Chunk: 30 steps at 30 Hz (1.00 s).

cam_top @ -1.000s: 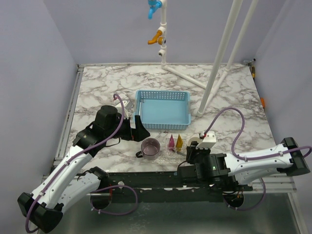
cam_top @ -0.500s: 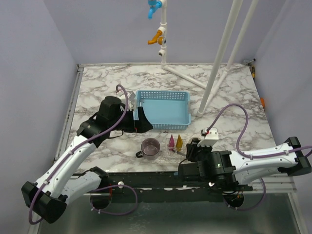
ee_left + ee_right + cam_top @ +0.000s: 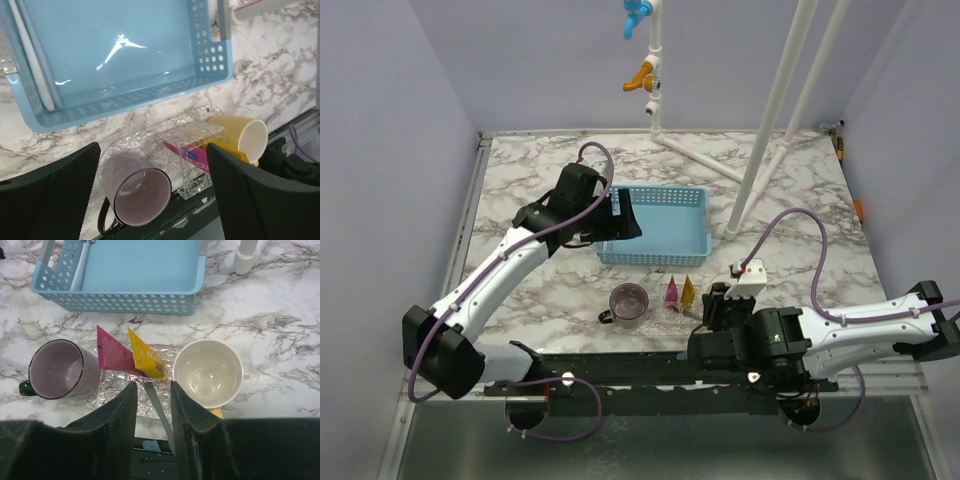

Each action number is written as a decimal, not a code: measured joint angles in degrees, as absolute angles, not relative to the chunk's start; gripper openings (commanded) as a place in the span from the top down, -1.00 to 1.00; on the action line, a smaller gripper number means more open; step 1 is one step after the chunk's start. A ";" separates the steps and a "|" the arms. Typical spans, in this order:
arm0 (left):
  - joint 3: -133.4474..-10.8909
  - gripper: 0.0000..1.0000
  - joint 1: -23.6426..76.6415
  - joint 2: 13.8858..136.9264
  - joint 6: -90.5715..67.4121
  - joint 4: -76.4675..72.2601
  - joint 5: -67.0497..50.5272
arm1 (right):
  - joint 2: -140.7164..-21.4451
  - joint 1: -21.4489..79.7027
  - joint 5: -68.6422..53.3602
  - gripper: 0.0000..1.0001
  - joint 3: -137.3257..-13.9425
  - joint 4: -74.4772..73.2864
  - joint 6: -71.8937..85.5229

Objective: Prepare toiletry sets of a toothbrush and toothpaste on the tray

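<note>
The clear tray lies at the table's near edge. On it stand a magenta toothpaste and a yellow toothpaste, leaning against each other. A thin grey toothbrush handle runs from under the tubes towards me. It lies on the tray, well below the parted fingers of my right gripper, which is open. Another toothbrush, a white one, lies along the left wall of the blue basket. My left gripper hovers wide open over that basket's left end, holding nothing.
A purple mug stands at the tray's left end and a yellow mug at its right end. White pipe stands rise behind the basket. The table's front rail runs just below the tray.
My left arm has swung away from the near table towards the back right and now hangs over the basket's left end. The right gripper has barely moved, its jaws a touch wider.
</note>
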State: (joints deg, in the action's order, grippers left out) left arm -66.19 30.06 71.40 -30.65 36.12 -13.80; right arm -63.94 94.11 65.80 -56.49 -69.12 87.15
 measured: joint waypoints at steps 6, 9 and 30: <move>-72.27 -0.63 29.78 80.09 -30.37 39.55 -6.26 | -63.22 94.11 65.10 0.28 -56.90 -67.59 84.55; -75.11 -0.48 29.10 83.02 -30.09 41.36 -2.83 | -61.91 94.11 64.53 0.28 -56.86 -66.78 83.74; -83.26 -0.06 21.76 102.10 -25.36 47.31 1.17 | -52.47 94.11 62.17 0.28 -52.84 -63.68 79.83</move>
State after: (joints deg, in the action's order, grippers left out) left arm -83.26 21.76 102.10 -25.36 47.31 1.17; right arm -52.47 94.11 62.17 -52.84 -63.68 79.83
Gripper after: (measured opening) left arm 0.540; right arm 0.362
